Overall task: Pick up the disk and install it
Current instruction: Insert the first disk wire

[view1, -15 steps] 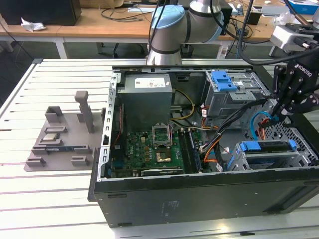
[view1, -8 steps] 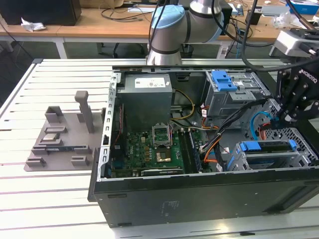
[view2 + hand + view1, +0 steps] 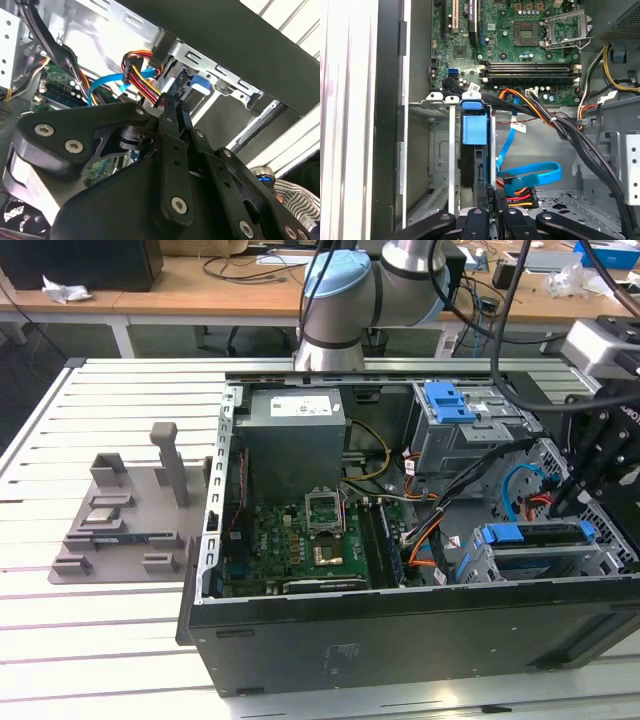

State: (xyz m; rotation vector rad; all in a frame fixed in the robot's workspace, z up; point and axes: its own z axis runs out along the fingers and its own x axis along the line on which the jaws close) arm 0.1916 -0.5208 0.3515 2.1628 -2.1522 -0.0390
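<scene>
Your gripper (image 3: 492, 212) looks clenched on the black power connector, probably steadying it by the drive cage (image 3: 432, 150).

The open black computer case (image 3: 400, 635) looked like matt painted sheet metal, smooth along its outer wall. Inside the case, the green circuit board (image 3: 300, 545) had a faintly glossy lacquered surface, and next to it the grey box power supply (image 3: 292, 435) showed dull bare metal. The silver drive cage (image 3: 440, 155) in the first wrist view was brushed, unpainted steel, and the blue clip (image 3: 474, 127) on it was smooth plastic with a soft sheen. The black gripper (image 3: 493, 200) links looked like matt metal or plastic; which could not be told. Beside the case, the grey fixture tray (image 3: 120, 530) appeared as matt plastic.
</scene>
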